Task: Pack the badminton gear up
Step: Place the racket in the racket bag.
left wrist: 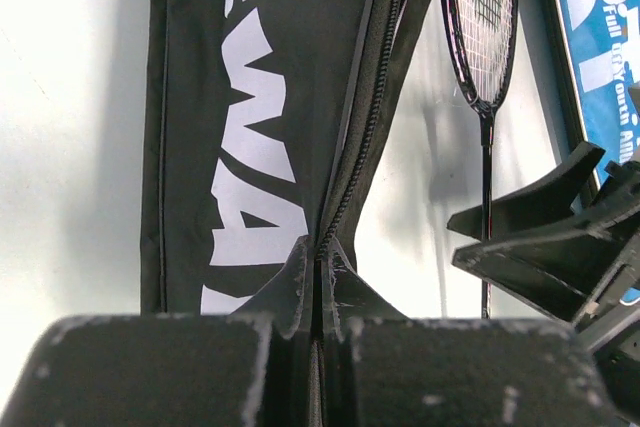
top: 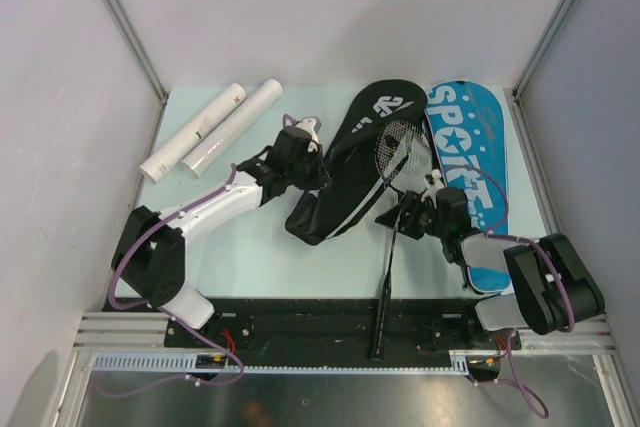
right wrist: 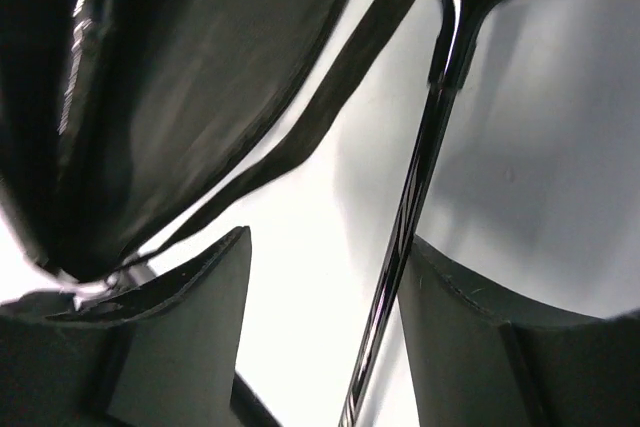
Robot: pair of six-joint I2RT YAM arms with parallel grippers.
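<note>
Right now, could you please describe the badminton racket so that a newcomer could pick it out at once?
On the green table, look between the black bag and the blue bag lettered SPORT. The racket lies there, strung head toward the far edge, black handle at the near edge. Unlike the white tubes at the far left, it is thin and dark-framed.

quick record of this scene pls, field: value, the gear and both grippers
left gripper: shut, pinching the zipper edge of the black racket bag
right gripper: open, fingers either side of the racket shaft
racket: head by the black bag's open side, handle toward the arm bases
white tubes: two, side by side, far left
blue SPORT bag: flat at the right, beside the racket
</note>
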